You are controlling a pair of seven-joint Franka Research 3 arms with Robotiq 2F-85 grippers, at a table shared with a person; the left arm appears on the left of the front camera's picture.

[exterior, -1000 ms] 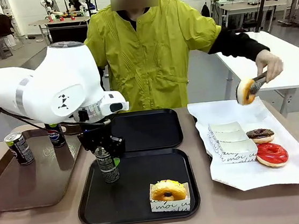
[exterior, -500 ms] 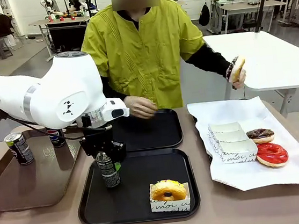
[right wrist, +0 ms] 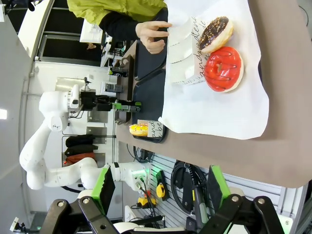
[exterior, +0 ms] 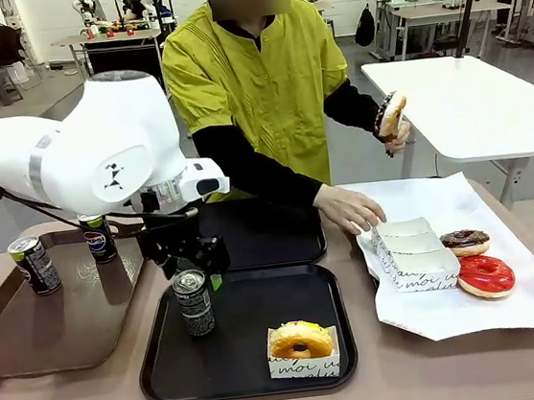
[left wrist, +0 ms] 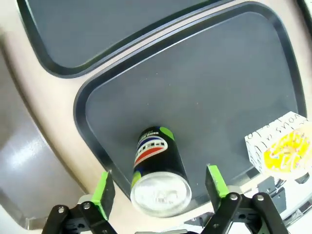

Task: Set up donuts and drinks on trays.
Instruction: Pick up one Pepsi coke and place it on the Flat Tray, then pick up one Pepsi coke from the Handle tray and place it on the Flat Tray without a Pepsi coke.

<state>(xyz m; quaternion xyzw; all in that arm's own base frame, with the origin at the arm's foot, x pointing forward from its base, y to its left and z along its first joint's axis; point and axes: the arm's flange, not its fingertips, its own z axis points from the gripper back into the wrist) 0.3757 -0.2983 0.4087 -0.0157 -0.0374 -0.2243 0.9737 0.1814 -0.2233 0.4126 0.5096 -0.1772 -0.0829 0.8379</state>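
My left gripper (left wrist: 160, 185) hangs over the near black tray (exterior: 172, 385), and its two green fingers (left wrist: 103, 187) are spread wide. A dark can (exterior: 194, 303) stands up straight on the left side of that tray. It is right between my fingers, but there is a gap on each side, so I am not holding it. At the front right of the same tray sits a yellow donut (exterior: 300, 337) in a small white box (exterior: 305, 365). The far black tray (exterior: 270, 229) lies just behind the near one. To the left is a big brown tray (exterior: 32, 343), with a second can (exterior: 35, 265) and a third can (exterior: 98, 240) standing near its back. My right gripper (right wrist: 161, 185) is well away from the trays. Its fingers are wide apart too, with nothing between them. On the right side of the table lies a white paper sheet (exterior: 511, 312). On it are a row of white boxes (exterior: 413, 256), a chocolate donut (exterior: 464, 239) and a red donut (exterior: 486, 274), all close together. The person across the table has one hand (exterior: 350, 208) down by the white boxes. The other hand (exterior: 400, 135) holds a dark-topped donut (exterior: 390, 111) up high above the paper.
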